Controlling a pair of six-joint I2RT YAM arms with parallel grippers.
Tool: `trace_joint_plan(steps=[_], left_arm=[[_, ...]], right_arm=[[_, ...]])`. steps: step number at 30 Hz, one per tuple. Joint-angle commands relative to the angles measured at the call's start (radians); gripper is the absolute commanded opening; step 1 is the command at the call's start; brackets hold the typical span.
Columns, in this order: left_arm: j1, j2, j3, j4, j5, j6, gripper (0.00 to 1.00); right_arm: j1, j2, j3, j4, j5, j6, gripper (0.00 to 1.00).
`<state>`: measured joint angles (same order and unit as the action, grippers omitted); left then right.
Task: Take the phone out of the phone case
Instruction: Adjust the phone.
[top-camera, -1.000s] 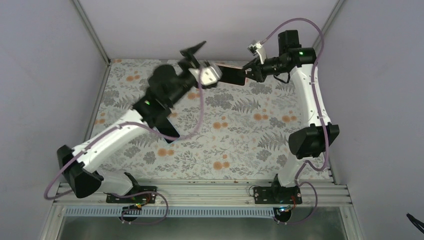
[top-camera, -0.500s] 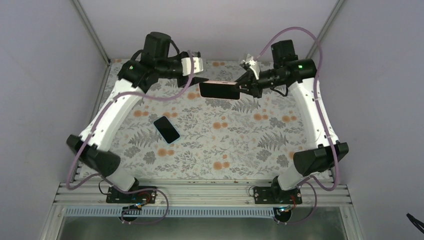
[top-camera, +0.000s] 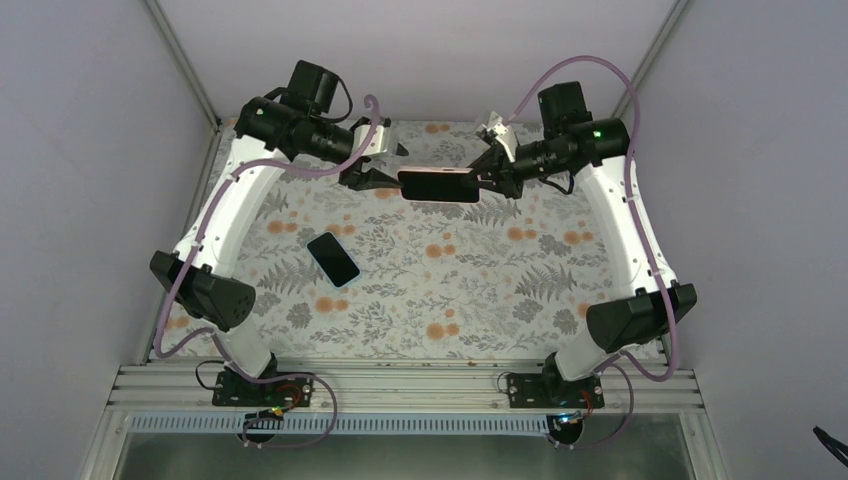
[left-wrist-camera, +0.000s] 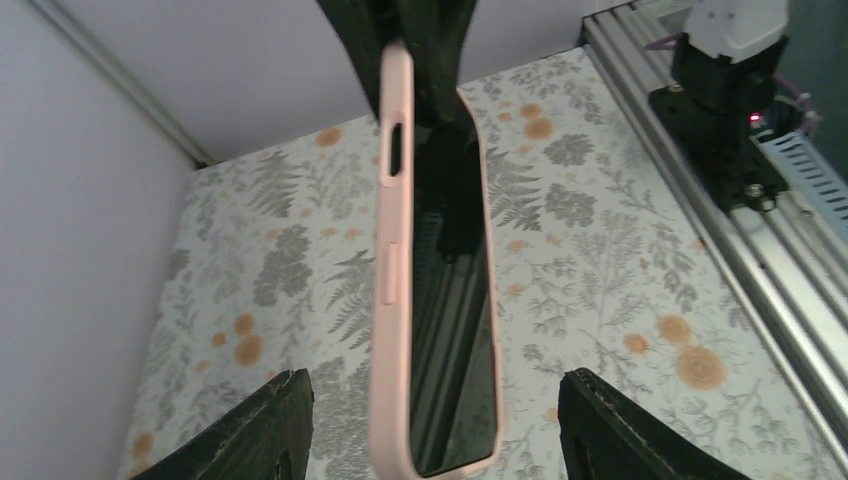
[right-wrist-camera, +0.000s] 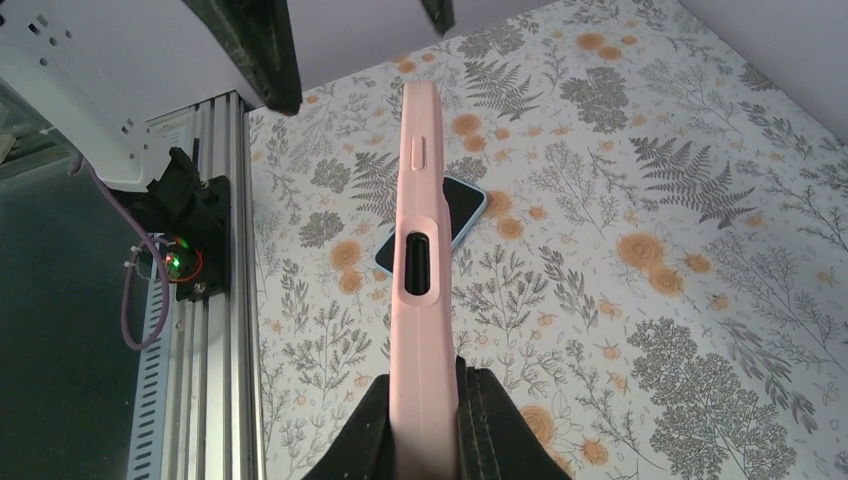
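Right gripper (right-wrist-camera: 425, 395) is clamped on one end of the pink phone case (right-wrist-camera: 420, 250), held above the table (top-camera: 480, 290). Left gripper (left-wrist-camera: 435, 390) is released, fingers straddling the other end without touching. A second phone (top-camera: 333, 259) lies flat on the table.

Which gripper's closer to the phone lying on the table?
Left. The left gripper, open around one end of the pink case, hangs beyond the phone; the right gripper grips the case's far end, farther off.

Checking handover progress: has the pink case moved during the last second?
Yes. The pink case has shifted left and nearer, away from the mat's far edge.
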<state>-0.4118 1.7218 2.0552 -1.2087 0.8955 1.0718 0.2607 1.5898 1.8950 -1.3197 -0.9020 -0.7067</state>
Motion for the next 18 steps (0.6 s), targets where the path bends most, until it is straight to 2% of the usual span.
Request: trace_joint_plan(steps=[1, 13, 18], left_arm=[[0.008, 0.034, 0.019, -0.136, 0.084, 0.095, 0.61], [0.046, 0.11, 0.032, -0.108, 0.104, 0.071, 0.63], [0.045, 0.122, 0.054, -0.145, 0.13, 0.083, 0.57]], right_arm=[[-0.002, -0.022, 0.018, 0.053, -0.078, -0.011, 0.03], [0.046, -0.012, 0.052, 0.055, -0.091, 0.009, 0.03], [0.048, -0.018, 0.048, 0.115, -0.089, 0.047, 0.03]])
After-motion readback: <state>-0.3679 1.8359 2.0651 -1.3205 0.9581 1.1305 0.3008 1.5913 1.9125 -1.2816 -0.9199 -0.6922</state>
